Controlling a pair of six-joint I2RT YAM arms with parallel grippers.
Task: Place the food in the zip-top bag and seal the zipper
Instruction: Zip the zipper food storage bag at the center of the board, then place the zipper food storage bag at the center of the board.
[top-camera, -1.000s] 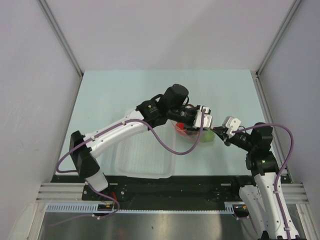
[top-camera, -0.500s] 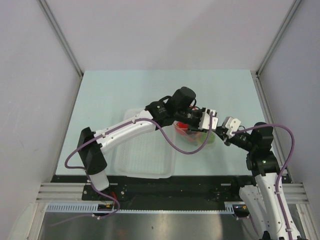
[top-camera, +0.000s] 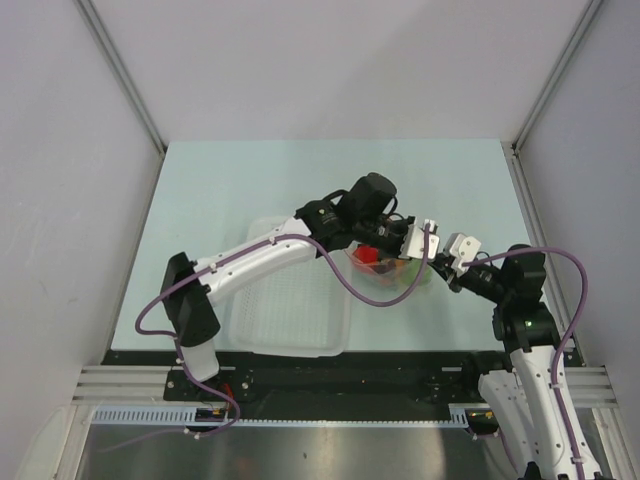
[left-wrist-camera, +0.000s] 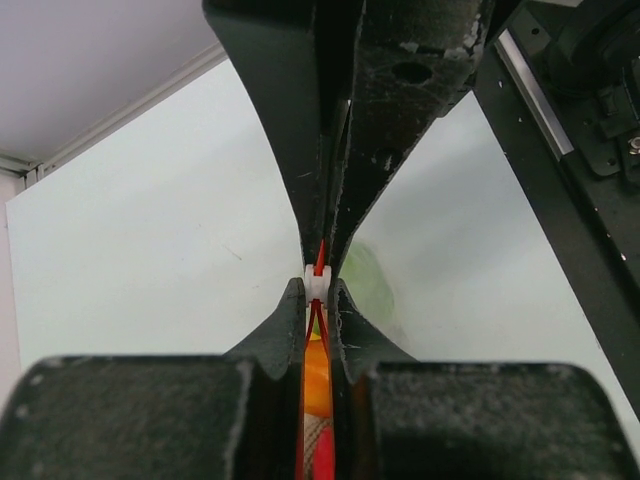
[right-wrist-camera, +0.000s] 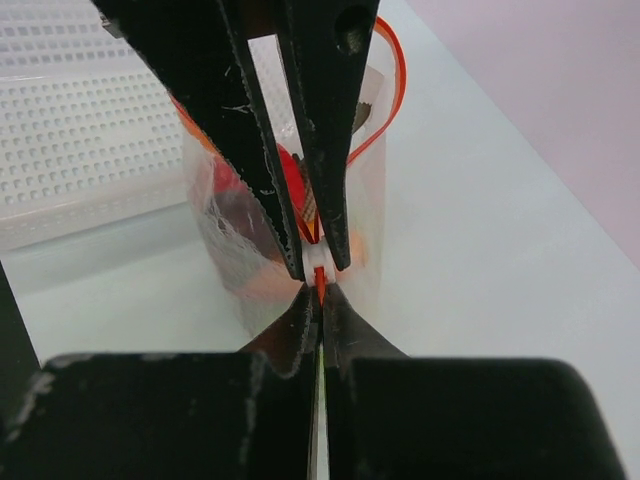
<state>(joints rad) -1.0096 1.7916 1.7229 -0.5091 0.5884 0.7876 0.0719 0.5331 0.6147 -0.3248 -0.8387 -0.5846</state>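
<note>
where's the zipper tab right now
The tab is pinched in the left pincer, tip to tip with the right pincer, right of the basket in the top view.

Bright, even light from overhead, soft and diffuse. In the top view the table (top-camera: 250, 180) reads pale, with only faint shadows mid-frame. In the left wrist view the near fingers (left-wrist-camera: 275, 340) at the bottom edge are dark and blurred, the zipper (left-wrist-camera: 317, 287) at centre is sharper, and the background is washed out.

Item: white perforated basket (top-camera: 285, 318), apparently plastic, sat upright on pale green table (top-camera: 240, 185), near its front edge.
</note>
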